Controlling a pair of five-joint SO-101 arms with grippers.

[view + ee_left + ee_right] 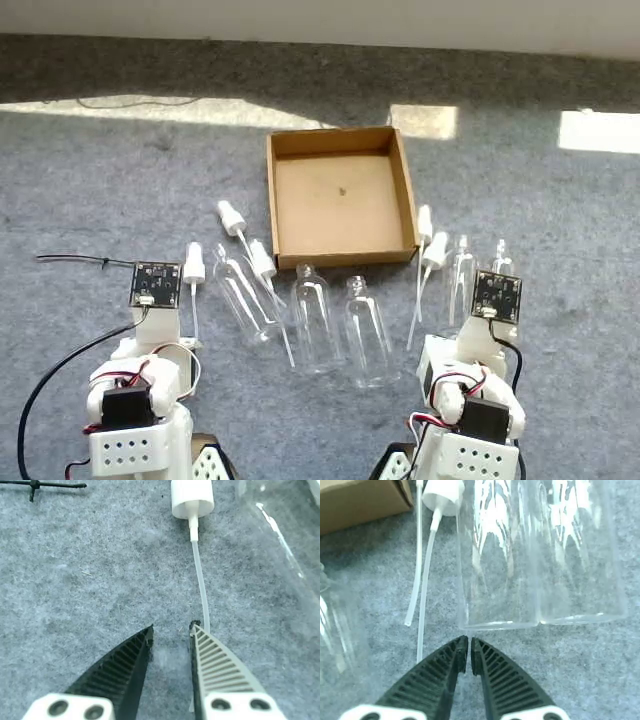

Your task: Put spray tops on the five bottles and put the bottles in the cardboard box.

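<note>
There sat the left gripper (171, 629), low over the grey carpet (75, 580), its black and white fingers spread a little with nothing between them. The thin tube of a spray top (192, 497) ran on under the white finger. A black cable (45, 485) lay farther out. On the other side, the right gripper (468, 647) had its fingers pressed all but together, pinching nothing. Its tips were just short of the base of a clear bottle (495, 555), with a second bottle (580, 555) lying touching it. From above, the cardboard box (272, 200) lay beyond both arms. All five bottles lay outside it on the carpet with bare necks, three of them (312, 320) between the arms. Loose tops (434, 250) lay near the box's near corners.
</note>
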